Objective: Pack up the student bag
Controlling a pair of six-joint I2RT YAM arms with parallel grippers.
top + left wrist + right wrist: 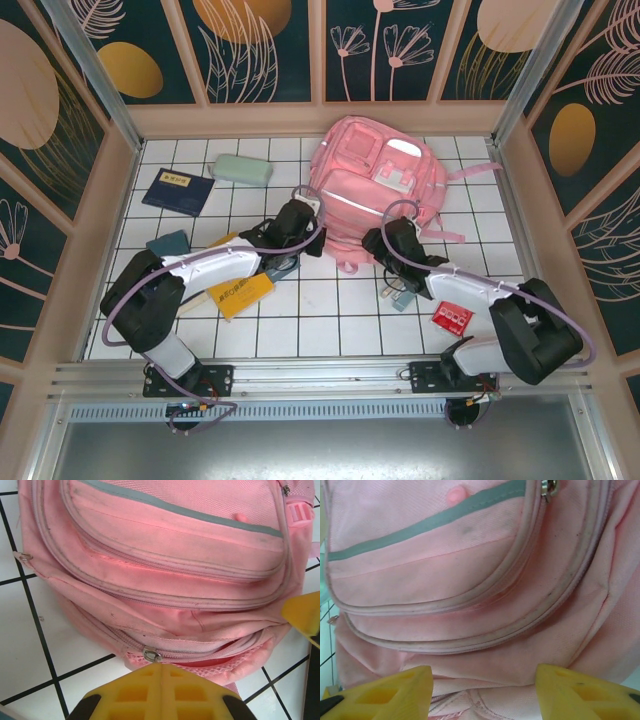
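Pink student bag (pixel 375 190), grey stripe (pixel 430 522), mint-green pencil case (pixel 241 170), white black-gridded table (pixel 330 320)

Student bag (pixel 375 185): far centre of table (pixel 320 335), slightly right; pencil case (pixel 241 170): left of bag, far; notebook (pixel 178 190): left of pencil case, slightly nearer; small pad (pixel 168 243): nearer than notebook; book (pixel 240 292): centre-left, partly under left arm (pixel 215 268); small box (pixel 452 318): near right, beside right arm (pixel 470 290); left end effector (pixel 160 677): at bag's near-left edge; right end effector (pixel 482 690): at bag's near edge.
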